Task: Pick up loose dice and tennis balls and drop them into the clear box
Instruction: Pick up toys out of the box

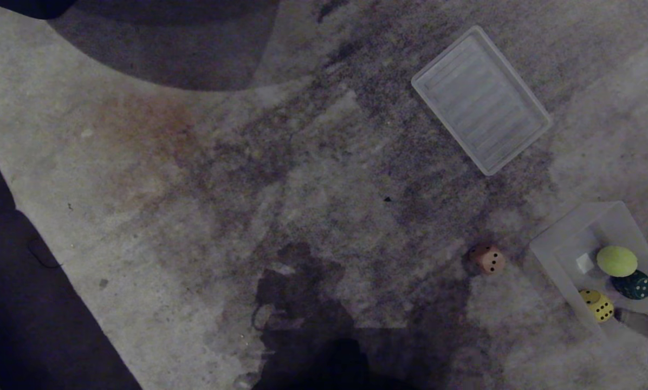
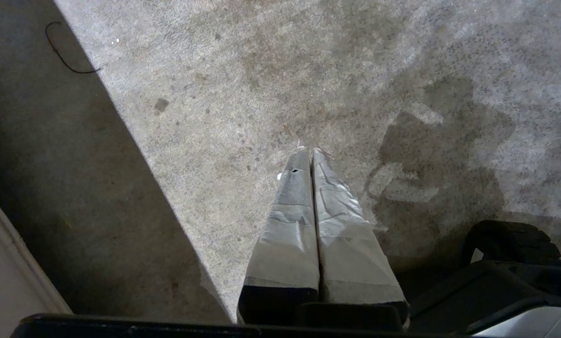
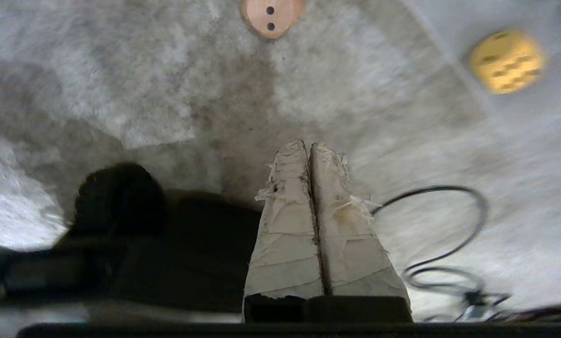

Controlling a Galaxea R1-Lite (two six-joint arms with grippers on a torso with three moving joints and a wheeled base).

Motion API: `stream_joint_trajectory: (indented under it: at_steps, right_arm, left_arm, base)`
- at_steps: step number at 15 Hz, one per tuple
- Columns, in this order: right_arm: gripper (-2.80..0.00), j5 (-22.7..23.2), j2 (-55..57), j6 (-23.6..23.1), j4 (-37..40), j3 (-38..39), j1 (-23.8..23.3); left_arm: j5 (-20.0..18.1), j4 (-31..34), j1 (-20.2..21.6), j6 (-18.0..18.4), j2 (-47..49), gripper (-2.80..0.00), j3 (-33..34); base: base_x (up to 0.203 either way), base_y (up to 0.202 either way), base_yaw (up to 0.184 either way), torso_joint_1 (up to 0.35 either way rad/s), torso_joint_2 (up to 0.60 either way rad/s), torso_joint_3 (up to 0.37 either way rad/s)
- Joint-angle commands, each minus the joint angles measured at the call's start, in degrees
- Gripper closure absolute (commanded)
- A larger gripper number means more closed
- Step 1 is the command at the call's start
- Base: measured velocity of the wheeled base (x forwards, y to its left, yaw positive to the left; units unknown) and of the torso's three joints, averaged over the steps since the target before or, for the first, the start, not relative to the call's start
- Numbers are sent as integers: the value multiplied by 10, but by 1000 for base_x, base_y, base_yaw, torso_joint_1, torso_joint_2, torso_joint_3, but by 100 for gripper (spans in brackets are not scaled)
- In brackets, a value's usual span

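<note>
Carpet [image 1: 194, 216] carries everything I see. Taking the clear box [image 1: 568, 238] as my mark: a tennis ball [image 1: 616, 260], dark green die [image 1: 633, 285] and yellow die [image 1: 598, 305] lie inside it, the beige die [image 1: 488, 258] sits loose just beside it. My right claw [image 3: 309, 146] is closed and empty near the box; my left claw [image 2: 307, 152] is closed too, well apart.

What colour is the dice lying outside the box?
Beige with black pips, clearest in the right wrist view.

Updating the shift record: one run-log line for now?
right gripper shut, empty | beige die loose on carpet | clear box holds tennis ball
</note>
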Motion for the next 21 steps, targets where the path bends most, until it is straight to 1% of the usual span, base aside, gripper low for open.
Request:
stream_joint_trajectory:
  at_steps: [1, 3, 4, 7, 8, 9, 10, 11, 12, 13, 14, 15, 16, 18, 21]
  right_arm:
    - [0, 11, 188, 14, -81, -15, 11]
    - [0, 21, 259, 18, -120, -32, 18]
    - [-280, 26, 285, 19, -134, -38, 21]
    - [-280, 38, 360, 17, -148, -72, 30]
    - [-280, 39, 385, 8, -150, -88, 31]
    - [-280, 40, 405, -20, -151, -99, 30]
    - [-280, 42, 418, -57, -152, -104, 30]
    - [-280, 45, 424, -81, -153, -106, 29]
    - [-280, 63, 426, -95, -153, -106, 29]
    - [-280, 91, 426, -106, -153, -107, 28]
    - [-280, 107, 428, -134, -152, -111, 23]
    - [-280, 109, 434, -173, -152, -115, 18]
    - [-280, 110, 440, -197, -152, -119, 15]
    - [-280, 107, 461, -218, -152, -137, 14]
    - [-280, 84, 490, -239, -150, -164, 7]
  left_arm:
    - [0, 0, 0, 0, 0, 0, 1]
    - [0, 0, 0, 0, 0, 0, 1]
    - [0, 0, 0, 0, 0, 0, 1]
    - [0, 0, 0, 0, 0, 0, 1]
    - [0, 0, 0, 0, 0, 0, 1]
    - [0, 0, 0, 0, 0, 0, 1]
    - [0, 0, 0, 0, 0, 0, 1]
    - [0, 0, 0, 0, 0, 0, 1]
    - [0, 0, 0, 0, 0, 0, 1]
    - [0, 0, 0, 0, 0, 0, 1]
    - [0, 0, 0, 0, 0, 0, 1]
    - [0, 0, 0, 0, 0, 0, 1]
    - [0, 0, 0, 0, 0, 0, 1]
    - [0, 0, 0, 0, 0, 0, 1]
    - [0, 0, 0, 0, 0, 0, 1]
  base:
    - [0, 0, 0, 0, 0, 0]
    - [0, 0, 0, 0, 0, 0]
    - [0, 0, 0, 0, 0, 0]
    - [0, 0, 0, 0, 0, 0]
    - [0, 0, 0, 0, 0, 0]
    - [0, 0, 0, 0, 0, 0]
    - [0, 0, 0, 0, 0, 0]
    - [0, 0, 0, 0, 0, 0]
    - [0, 0, 0, 0, 0, 0]
    - [0, 0, 0, 0, 0, 0]
    - [0, 0, 0, 0, 0, 0]
    - [0, 0, 0, 0, 0, 0]
    - [0, 0, 0, 0, 0, 0]
    - [0, 0, 0, 0, 0, 0]
    - [0, 0, 0, 0, 0, 0]
